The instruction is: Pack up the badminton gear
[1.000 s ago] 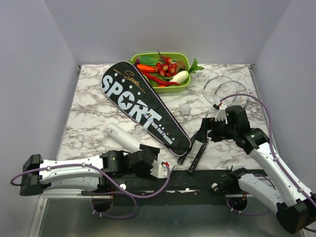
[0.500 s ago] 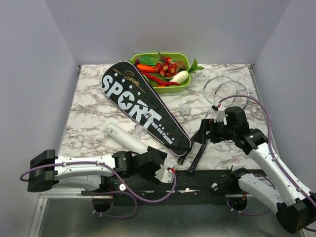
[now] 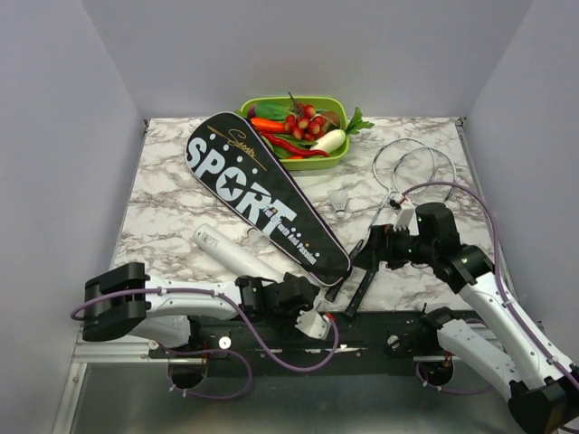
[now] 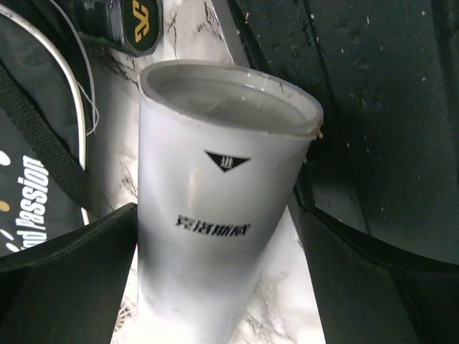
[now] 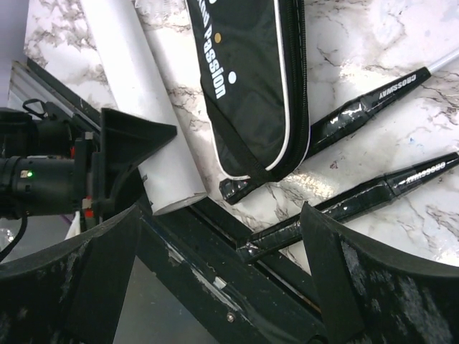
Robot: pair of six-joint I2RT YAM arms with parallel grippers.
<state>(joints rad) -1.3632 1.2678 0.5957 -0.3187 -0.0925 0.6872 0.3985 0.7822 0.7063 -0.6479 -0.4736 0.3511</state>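
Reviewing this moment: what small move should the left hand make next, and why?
Probably close the left hand on the white tube. Its open fingers flank the tube, which lies on the table beside the black bag, so a grip looks ready.

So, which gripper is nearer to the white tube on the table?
Left. The left gripper is open, with the near end of the white tube between its fingers. The right gripper is apart, over the racket handles, past the narrow end of the bag.

Bare table (image 3: 163,208) L of bag (image 3: 244,181); tube (image 3: 226,251) & racket handles (image 3: 360,287) crowd bag's near end.
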